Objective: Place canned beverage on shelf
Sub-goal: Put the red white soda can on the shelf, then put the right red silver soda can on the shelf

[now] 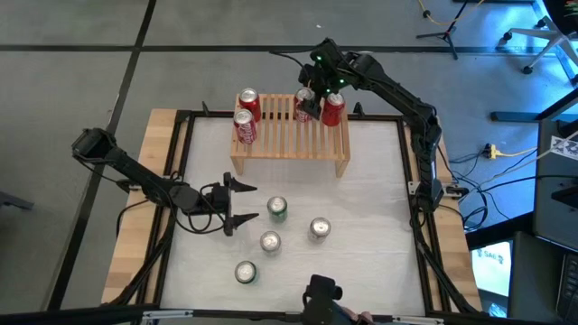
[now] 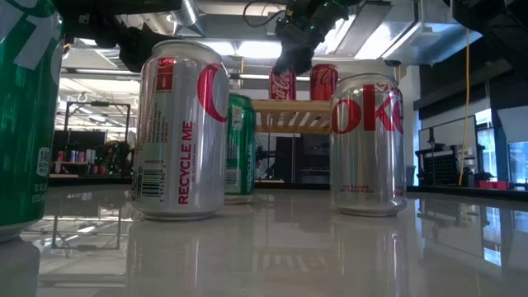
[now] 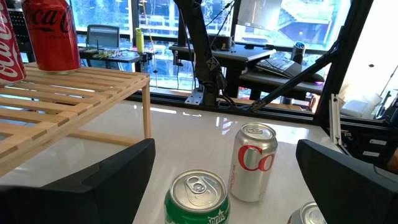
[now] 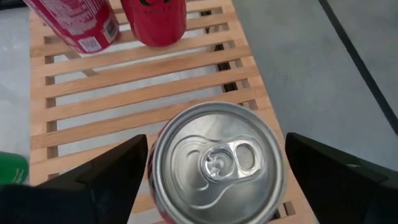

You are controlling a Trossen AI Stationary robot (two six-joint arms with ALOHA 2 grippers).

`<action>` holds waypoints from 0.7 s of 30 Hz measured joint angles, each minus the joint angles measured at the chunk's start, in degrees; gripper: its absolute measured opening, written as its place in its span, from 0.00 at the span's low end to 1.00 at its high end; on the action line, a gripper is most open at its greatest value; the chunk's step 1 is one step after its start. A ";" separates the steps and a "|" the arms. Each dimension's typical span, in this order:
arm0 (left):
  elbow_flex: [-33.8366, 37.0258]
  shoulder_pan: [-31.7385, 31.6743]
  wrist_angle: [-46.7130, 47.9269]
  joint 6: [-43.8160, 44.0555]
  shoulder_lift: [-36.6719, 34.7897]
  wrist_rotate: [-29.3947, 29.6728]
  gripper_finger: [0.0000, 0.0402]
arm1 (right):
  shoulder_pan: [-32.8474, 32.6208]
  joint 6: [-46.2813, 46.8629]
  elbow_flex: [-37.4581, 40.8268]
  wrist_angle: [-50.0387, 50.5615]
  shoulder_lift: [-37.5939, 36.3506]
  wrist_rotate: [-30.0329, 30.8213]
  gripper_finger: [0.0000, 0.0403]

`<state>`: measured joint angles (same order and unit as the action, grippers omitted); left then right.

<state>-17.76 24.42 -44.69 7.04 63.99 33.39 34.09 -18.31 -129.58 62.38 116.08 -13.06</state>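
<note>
The light-wood shelf (image 1: 289, 135) stands at the table's far side with several red cans upright on its slats. One of them, a can with a silver top (image 4: 214, 163), is near the shelf's far edge (image 1: 305, 97). My right gripper (image 4: 216, 140) slants down over it, open, one finger on each side of its rim. Beside the shelf's near side, my left gripper (image 1: 246, 204) waits level and open. Just off its fingertips a green can (image 3: 198, 199) stands on the table. My right gripper stands open around the can's top rim (image 4: 273, 155), coming from above at a slant. A gap shows between the rim and one finger (image 4: 323, 174). The other finger (image 4: 115, 171) is close against the rim, and I cannot tell whether it touches. The can stands upright on the slats.
Two red cans (image 1: 246, 116) stand at the shelf's left end and one (image 1: 333, 108) at its right. On the near half of the table are two green cans (image 1: 277, 209) and two silver cans (image 1: 320, 228) (image 1: 270, 242) (image 1: 246, 272).
</note>
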 joint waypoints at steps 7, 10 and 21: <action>0.00 0.01 0.00 0.01 -0.01 0.00 0.95 | 0.00 0.00 0.00 -0.74 -1.84 -0.02 0.93; 0.00 0.00 0.00 0.01 0.00 0.00 0.95 | 0.00 0.00 -0.02 -0.95 -3.19 -0.02 0.93; 0.00 -0.02 0.00 0.36 0.00 0.00 0.95 | 0.00 0.03 -0.02 -0.75 -8.71 -0.04 0.93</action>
<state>-17.76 24.40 -44.69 7.41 63.99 33.39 34.09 -18.28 -129.60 61.63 107.37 -13.10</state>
